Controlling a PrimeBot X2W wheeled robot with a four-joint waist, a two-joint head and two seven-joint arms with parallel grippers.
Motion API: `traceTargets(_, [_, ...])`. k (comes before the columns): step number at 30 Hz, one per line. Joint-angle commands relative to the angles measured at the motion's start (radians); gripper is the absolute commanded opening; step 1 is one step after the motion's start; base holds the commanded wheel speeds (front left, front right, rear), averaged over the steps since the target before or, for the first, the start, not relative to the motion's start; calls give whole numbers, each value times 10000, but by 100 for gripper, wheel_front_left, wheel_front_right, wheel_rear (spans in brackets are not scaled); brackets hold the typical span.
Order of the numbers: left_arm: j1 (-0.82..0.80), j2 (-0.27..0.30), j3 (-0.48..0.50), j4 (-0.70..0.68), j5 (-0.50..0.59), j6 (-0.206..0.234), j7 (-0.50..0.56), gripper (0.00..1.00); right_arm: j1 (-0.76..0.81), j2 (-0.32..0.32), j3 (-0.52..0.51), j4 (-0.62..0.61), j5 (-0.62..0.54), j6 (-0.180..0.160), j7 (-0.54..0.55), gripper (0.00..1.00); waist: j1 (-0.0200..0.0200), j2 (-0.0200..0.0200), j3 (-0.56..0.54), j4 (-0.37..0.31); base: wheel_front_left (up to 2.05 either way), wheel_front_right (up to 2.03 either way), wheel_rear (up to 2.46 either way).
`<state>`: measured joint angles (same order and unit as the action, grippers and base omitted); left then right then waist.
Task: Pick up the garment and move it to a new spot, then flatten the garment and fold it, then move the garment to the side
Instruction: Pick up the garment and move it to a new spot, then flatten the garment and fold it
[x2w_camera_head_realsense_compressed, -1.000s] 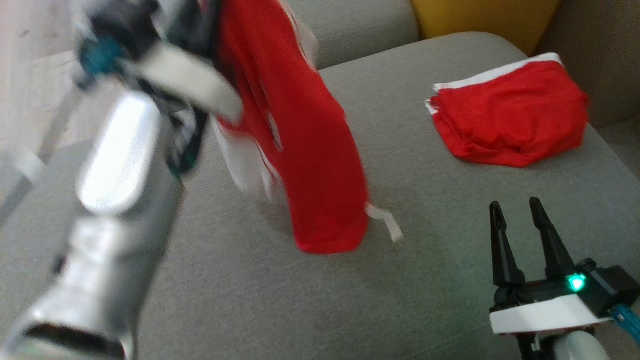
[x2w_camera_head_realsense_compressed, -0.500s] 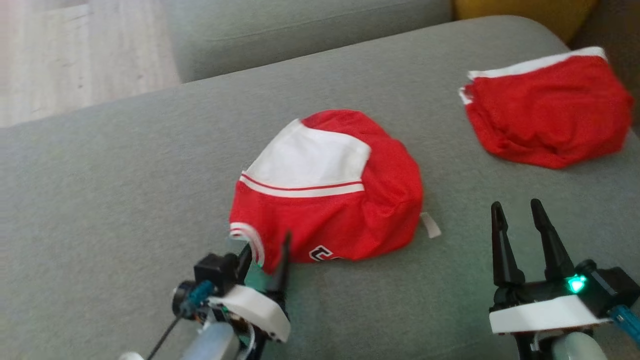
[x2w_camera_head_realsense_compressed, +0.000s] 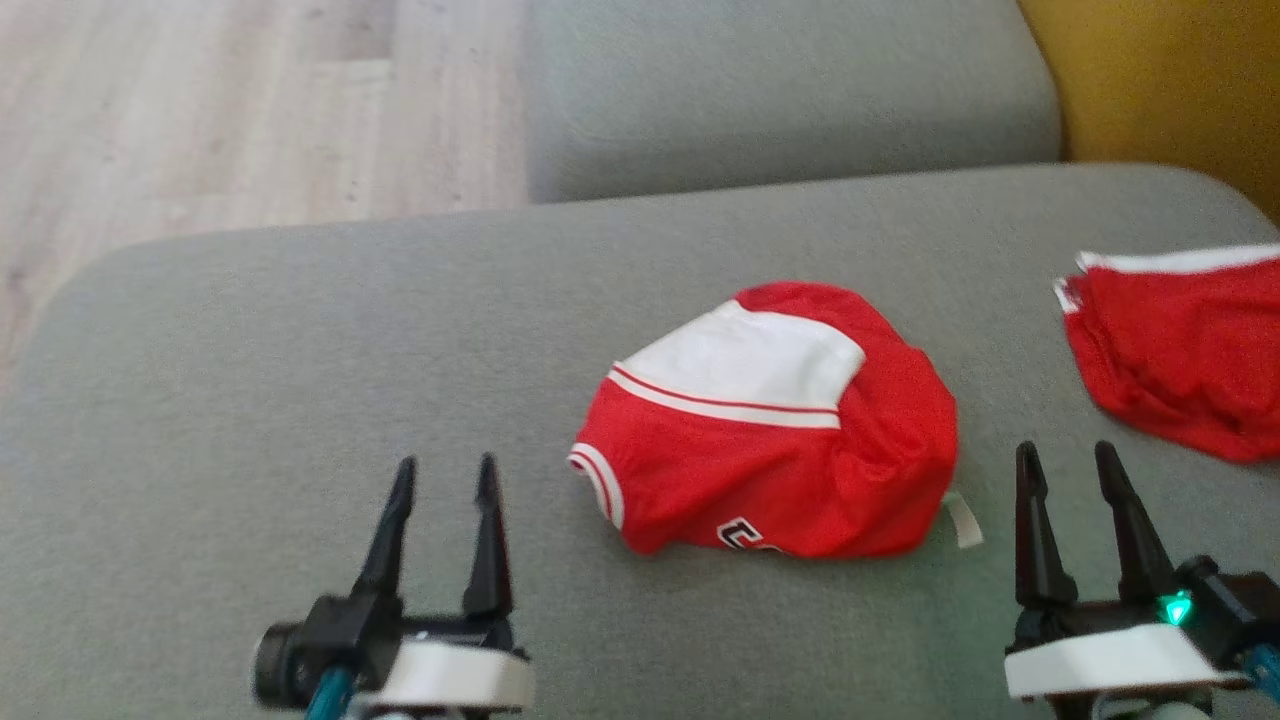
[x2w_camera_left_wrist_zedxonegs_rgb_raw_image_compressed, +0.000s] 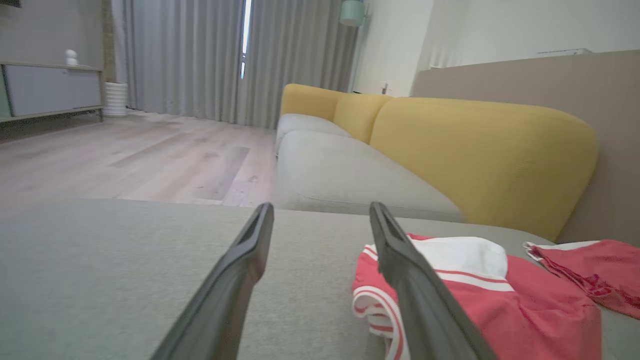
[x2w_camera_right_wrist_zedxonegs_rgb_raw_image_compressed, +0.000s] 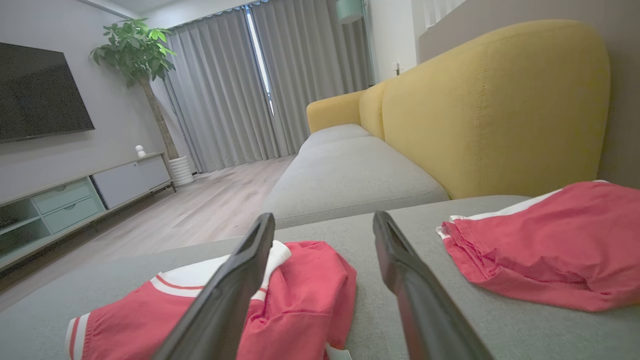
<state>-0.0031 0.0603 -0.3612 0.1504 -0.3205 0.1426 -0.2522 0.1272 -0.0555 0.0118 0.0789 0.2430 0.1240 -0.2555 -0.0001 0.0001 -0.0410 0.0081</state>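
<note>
The garment (x2w_camera_head_realsense_compressed: 770, 440), a red jersey with a white shoulder panel and striped cuff, lies crumpled in a heap on the grey sofa cushion (x2w_camera_head_realsense_compressed: 300, 380). It also shows right of my fingers in the left wrist view (x2w_camera_left_wrist_zedxonegs_rgb_raw_image_compressed: 475, 295) and low left in the right wrist view (x2w_camera_right_wrist_zedxonegs_rgb_raw_image_compressed: 295, 295). My left gripper (x2w_camera_head_realsense_compressed: 445, 470) stands open and empty to the garment's left, apart from it. My right gripper (x2w_camera_head_realsense_compressed: 1068, 458) is open and empty just right of the garment's lower corner. Nothing sits between either pair of fingers.
A second red garment (x2w_camera_head_realsense_compressed: 1180, 350) lies folded at the cushion's right edge. A further grey cushion (x2w_camera_head_realsense_compressed: 780, 90) and a yellow backrest (x2w_camera_head_realsense_compressed: 1160, 80) lie behind. Wooden floor (x2w_camera_head_realsense_compressed: 250, 110) drops off past the cushion's left and far edges.
My left gripper let go of the garment, which dropped from hanging to a heap on the cushion. The gripper opened and drew back left. The head camera shifted; the right gripper moved a little.
</note>
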Motion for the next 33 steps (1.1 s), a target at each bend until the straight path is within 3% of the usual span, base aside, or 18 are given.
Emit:
traceTargets(1, [-82,61,455,-548,247,103,-93,100,-102,-39,166,-297,-104,67,-63,100,1,-1,-367,396,0,0,0])
traceTargets(6, [996,93,789,-1567,1084,93,-94,100,427,-84,237,-180,-681,67,-63,100,1,-1,-584,714,0,0,0])
traceTargets(11, [1689,45,949,-1671,1464,45,-94,100,793,-52,391,-113,-823,67,-63,100,1,-1,-693,747,0,0,0])
traceTargets(33, [1898,-75,1186,-1505,1910,-346,-95,100,958,31,408,-134,-759,67,-63,100,1,-1,-843,743,0,0,0])
